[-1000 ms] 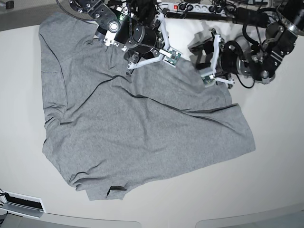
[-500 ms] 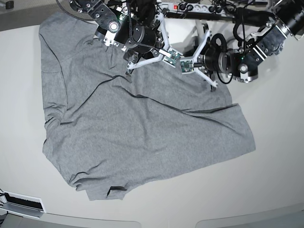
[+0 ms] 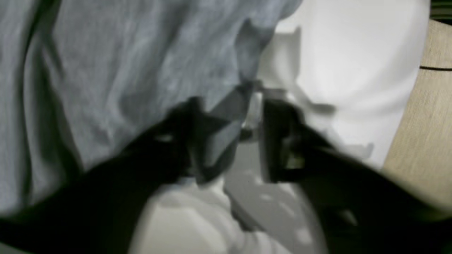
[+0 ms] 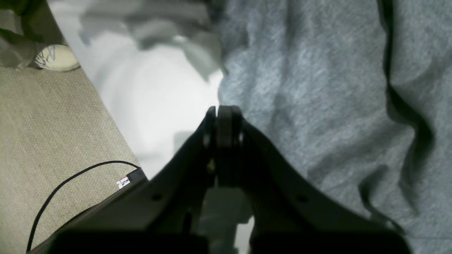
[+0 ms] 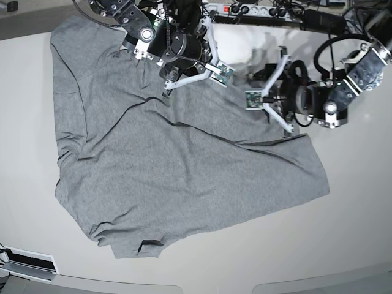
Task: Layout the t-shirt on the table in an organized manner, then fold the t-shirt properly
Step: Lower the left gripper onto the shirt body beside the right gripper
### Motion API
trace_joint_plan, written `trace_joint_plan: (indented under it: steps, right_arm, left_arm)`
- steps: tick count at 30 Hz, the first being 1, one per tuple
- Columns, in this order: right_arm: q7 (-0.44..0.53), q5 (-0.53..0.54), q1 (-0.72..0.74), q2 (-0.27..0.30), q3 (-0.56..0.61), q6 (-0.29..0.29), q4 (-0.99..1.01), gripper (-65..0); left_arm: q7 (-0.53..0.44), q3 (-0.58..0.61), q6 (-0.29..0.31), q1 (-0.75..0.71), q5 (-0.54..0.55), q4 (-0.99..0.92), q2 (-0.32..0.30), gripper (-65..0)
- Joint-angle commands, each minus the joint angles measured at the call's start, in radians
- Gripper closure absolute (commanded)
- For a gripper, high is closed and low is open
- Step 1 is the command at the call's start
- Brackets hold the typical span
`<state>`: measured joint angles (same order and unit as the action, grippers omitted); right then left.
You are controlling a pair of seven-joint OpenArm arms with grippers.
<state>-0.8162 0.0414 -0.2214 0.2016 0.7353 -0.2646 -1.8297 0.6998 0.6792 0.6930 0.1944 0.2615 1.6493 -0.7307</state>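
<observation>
One t-shirt (image 5: 177,165) lies spread, rumpled, across the one worktop (image 5: 355,202). Two grippers: my right gripper (image 4: 224,116) has its jaws pressed together on the shirt's edge; my left gripper (image 3: 229,137) has its jaws apart, astride a fabric edge.

Left tool (image 3: 243,134) agape, right tool (image 4: 223,121) closed

Black arms (image 5: 174,43), white-framed fingers (image 5: 278,70)

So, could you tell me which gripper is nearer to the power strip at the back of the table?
Right. The right gripper sits over the t-shirt just below the power strip; the left gripper is farther forward, at the shirt's edge.
</observation>
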Motion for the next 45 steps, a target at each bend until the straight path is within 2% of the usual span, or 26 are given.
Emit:
trace_joint_plan:
  steps: [1,3,6,8,9,10,12,13,16,18,19,22,26,34,35,37,38,39,43,45]
  right_arm:
    - [0.019,0.007,0.003,-0.005,-0.002,0.003,-0.016,0.0]
    - [0.019,0.008,0.003,-0.005,-0.002,0.003,-0.016,0.0]
    - [0.019,0.007,0.006,-0.005,-0.002,0.003,-0.016,0.0]
    - [0.019,0.006,0.009,-0.005,-0.002,0.003,-0.016,0.0]
    - [0.019,0.007,0.008,-0.005,-0.002,0.003,-0.016,0.0]
    - [0.019,0.008,0.008,-0.005,-0.002,0.003,-0.016,0.0]
    - [0.019,0.011,0.009,-0.005,-0.002,0.003,-0.016,0.0]
    - [0.020,0.010,0.009,-0.005,-0.002,0.003,-0.016,0.0]
    - [0.019,0.011,0.008,-0.005,-0.002,0.003,-0.016,0.0]
    - [0.019,0.010,0.008,-0.005,-0.002,0.002,-0.016,0.0]
    - [0.019,0.010,0.008,-0.005,-0.002,0.002,-0.016,0.0]
    - [0.019,0.010,0.008,-0.005,-0.002,-0.016,-0.016,0.0]
    - [0.019,0.011,0.009,-0.005,-0.002,-0.016,-0.016,0.0]
    - [0.019,0.013,0.009,-0.005,-0.002,-0.023,-0.016,0.0]
    - [0.020,0.024,0.008,-0.005,-0.002,-0.061,-0.016,0.0]
    - [0.033,0.080,0.008,-0.005,-0.002,-0.178,-0.016,0.0]
    - [0.050,0.102,0.008,-0.008,-0.002,-0.204,-0.016,0.0]
    - [0.064,0.114,0.008,-0.015,-0.002,-0.201,-0.016,0.0]
    - [0.085,0.031,0.012,-0.073,-0.002,-0.051,-0.016,0.0]
    - [0.092,0.021,0.029,-0.101,-0.002,-0.018,-0.013,0.0]
  left_arm:
    - [-0.023,-0.008,0.005,0.010,0.009,0.011,-0.014,-43.1]
    - [-0.064,-0.008,0.005,0.001,0.003,-0.009,-0.014,-43.1]
    - [-0.185,-0.006,0.005,-0.014,-0.051,-0.087,0.003,-43.0]
    - [-0.203,-0.006,0.005,-0.013,-0.083,-0.139,0.026,-42.9]
    - [-0.203,-0.006,0.005,-0.013,-0.096,-0.152,0.034,-40.7]
    - [-0.203,-0.006,0.005,-0.014,-0.104,-0.155,0.038,-34.0]
    - [-0.202,-0.006,0.005,-0.009,-0.104,-0.150,0.037,-9.3]
    - [-0.200,-0.006,0.005,0.001,-0.103,-0.146,0.037,0.0]
    - [-0.189,-0.006,-0.024,0.035,-0.095,-0.120,0.029,0.0]
    - [-0.167,-0.006,-0.018,0.064,-0.056,-0.101,0.027,0.0]
    - [-0.153,-0.006,0.005,0.081,-0.034,-0.095,0.027,0.0]
    - [-0.113,-0.006,0.005,0.132,0.038,-0.093,0.027,0.0]
    - [-0.071,-0.006,0.005,0.191,0.043,-0.093,0.027,0.0]
    - [-0.105,-0.006,0.005,0.230,0.093,-0.142,0.031,0.0]
    - [-0.105,-0.006,0.005,0.231,0.100,-0.145,0.031,0.0]
    - [-0.103,-0.006,0.005,0.237,0.142,-0.144,0.030,0.0]
    - [-0.096,-0.006,0.005,0.241,0.168,-0.144,0.030,0.0]
    - [-0.091,-0.006,0.005,0.245,0.190,-0.144,0.030,0.0]
    - [-0.072,-0.006,0.005,0.247,0.254,-0.144,0.031,0.0]
    - [-0.066,-0.006,0.005,0.248,0.297,-0.144,0.031,0.0]
